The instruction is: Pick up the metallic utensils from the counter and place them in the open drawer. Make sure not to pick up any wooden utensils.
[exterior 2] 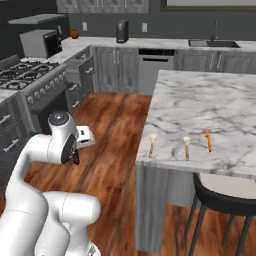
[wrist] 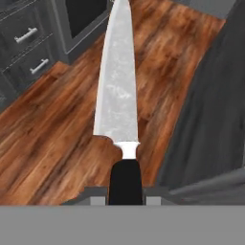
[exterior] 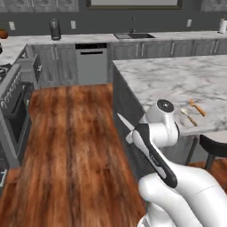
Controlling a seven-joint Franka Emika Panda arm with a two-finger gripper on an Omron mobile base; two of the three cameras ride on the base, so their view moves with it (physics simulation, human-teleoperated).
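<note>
A: Hand view: a knife (wrist: 117, 91) is seen running up the middle of the frame, silver blade pointing to the top edge, black handle clamped at the bottom centre. The gripper (wrist: 125, 191) is closed snugly on that handle, one finger tip at each side.

B: What is shown beneath the blade?

A: Wooden floor (wrist: 57, 124), wide and bare, is crossed by it. Grey drawer fronts (wrist: 28, 48) with steel pulls are seen at the upper left, and a dark grey wall fills the right side.

B: And where is the knife placed in the left base view?

A: The blade (exterior: 124, 123) is seen just left of the arm's white wrist, at centre frame, over the floor and beside the grey base of the counter (exterior: 177, 77). It is held well clear of the marble edge.

B: What is left on the counter?

A: In the right base view, three pieces are lined up near the slab's lower edge: two wooden spoons (exterior 2: 152, 144) (exterior 2: 186, 147) with pale bowls, then the orange-handled fork (exterior 2: 208, 139) to their right. All three are set apart from one another, close to the near rim.

B: Is the drawer seen?

A: An open drawer (exterior 2: 80, 60) is seen jutting from the grey cabinets at the upper left, with broad open floor between it and the gripper (exterior 2: 86, 136).
</note>
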